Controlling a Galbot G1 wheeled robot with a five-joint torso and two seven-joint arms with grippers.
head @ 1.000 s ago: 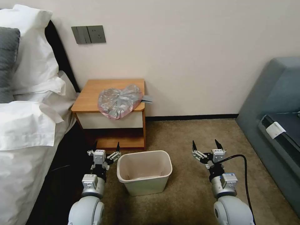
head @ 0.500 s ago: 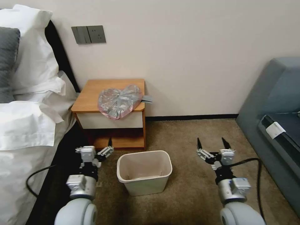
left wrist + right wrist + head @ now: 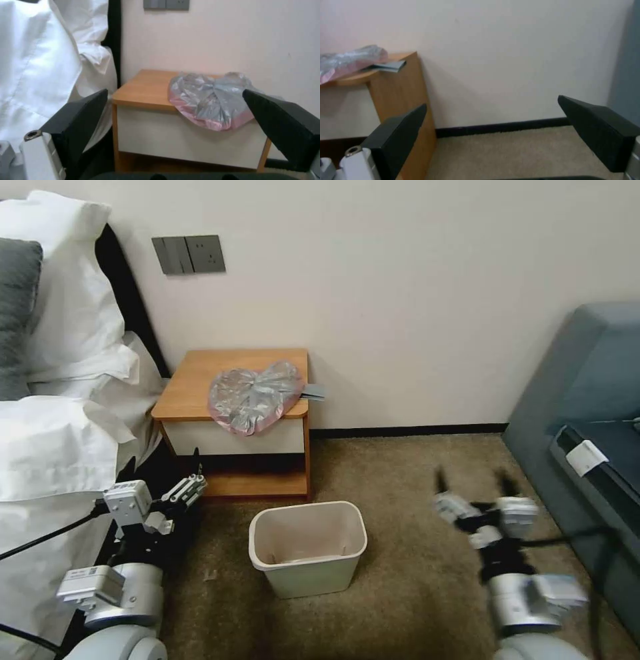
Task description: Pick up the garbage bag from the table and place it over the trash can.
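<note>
While both arms hang low on either side of the trash can [image 3: 308, 545], the left gripper [image 3: 160, 468] and right gripper [image 3: 472, 483] gape wide and empty. Behind the can, the garbage bag [image 3: 255, 395] droops over the table [image 3: 193, 383] front edge. Both arms have swung outward, leaving bare carpet around the can
</note>
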